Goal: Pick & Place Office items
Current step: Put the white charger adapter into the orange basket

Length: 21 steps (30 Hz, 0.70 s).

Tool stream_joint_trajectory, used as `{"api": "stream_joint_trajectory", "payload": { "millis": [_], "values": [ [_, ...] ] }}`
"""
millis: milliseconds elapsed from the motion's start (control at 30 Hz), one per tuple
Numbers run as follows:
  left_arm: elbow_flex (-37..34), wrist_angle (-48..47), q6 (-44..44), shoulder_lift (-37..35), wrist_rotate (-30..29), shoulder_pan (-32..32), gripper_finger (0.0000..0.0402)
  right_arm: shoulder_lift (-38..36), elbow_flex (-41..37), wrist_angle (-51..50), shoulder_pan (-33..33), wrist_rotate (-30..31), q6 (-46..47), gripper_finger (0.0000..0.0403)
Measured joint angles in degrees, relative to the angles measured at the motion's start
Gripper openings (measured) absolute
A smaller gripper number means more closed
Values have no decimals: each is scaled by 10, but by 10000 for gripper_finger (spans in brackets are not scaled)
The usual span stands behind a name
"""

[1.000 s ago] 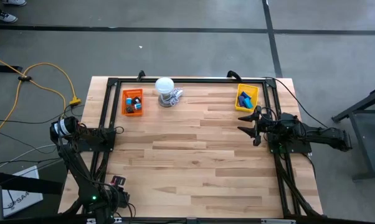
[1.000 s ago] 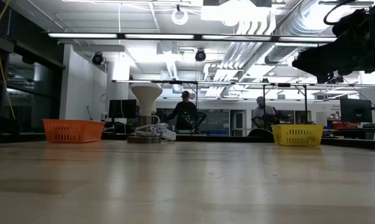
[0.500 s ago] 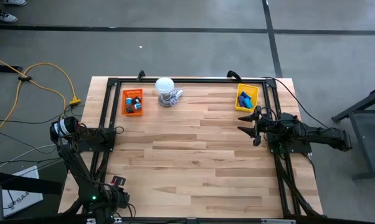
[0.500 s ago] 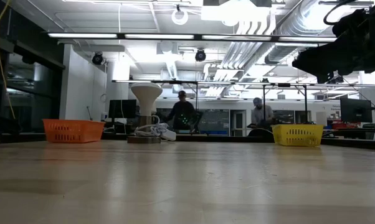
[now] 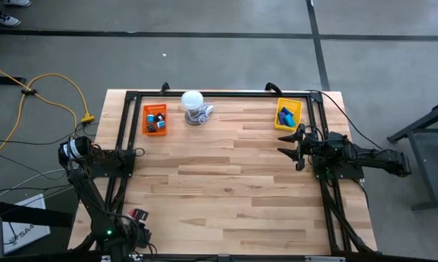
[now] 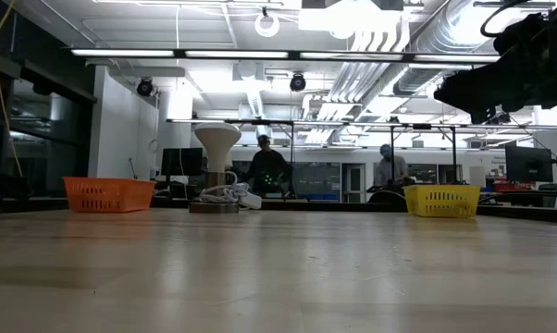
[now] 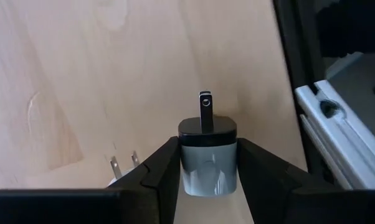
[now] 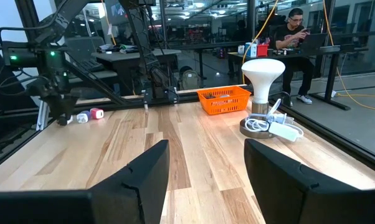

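High view: the left gripper [image 5: 137, 215] sits at lower left of the tabletop [image 5: 226, 182]; the right gripper [image 5: 290, 143] spreads wide below the yellow tray [image 5: 287, 114]. Orange tray [image 5: 155, 118] upper left. Left wrist view: fingers [image 7: 162, 171] clamp a grey plug adapter [image 7: 207, 155], centre bottom.
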Motion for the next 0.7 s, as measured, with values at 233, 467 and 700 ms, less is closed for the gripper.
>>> {"api": "stream_joint_trajectory", "payload": {
  "millis": [233, 467, 700],
  "values": [
    [15, -4, 38, -1, 0, 10, 138, 0, 0, 0, 0, 0, 0, 195],
    [16, -10, 62, -24, 0, 43, 138, 0, 0, 0, 0, 0, 0, 195],
    [16, -58, 127, -51, -8, 116, 138, 0, 0, 0, 0, 0, 0, 195]
  ]
}}
